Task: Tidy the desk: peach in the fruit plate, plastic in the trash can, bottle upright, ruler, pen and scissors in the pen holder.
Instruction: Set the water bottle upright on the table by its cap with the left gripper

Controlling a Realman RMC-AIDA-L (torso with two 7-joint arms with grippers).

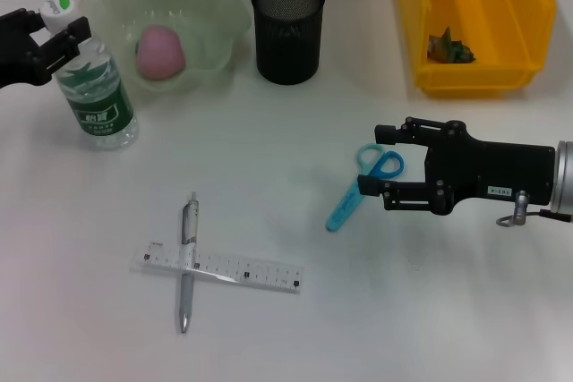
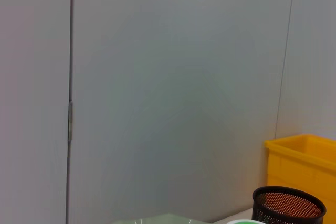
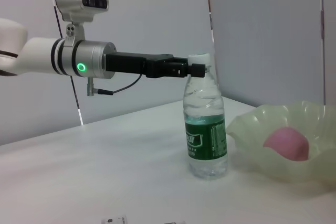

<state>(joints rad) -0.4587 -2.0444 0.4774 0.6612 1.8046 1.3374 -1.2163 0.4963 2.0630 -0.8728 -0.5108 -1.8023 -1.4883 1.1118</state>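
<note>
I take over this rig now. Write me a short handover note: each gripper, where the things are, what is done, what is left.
Left gripper: fingers at the neck of the upright bottle; a firm grip is not clear.
Right gripper: open, low over the desk, fingers either side of the scissors.
Done: peach in the fruit plate, plastic in the trash can, bottle standing.
Left: scissors, pen and ruler, which crosses the pen, all into the pen holder.
</note>
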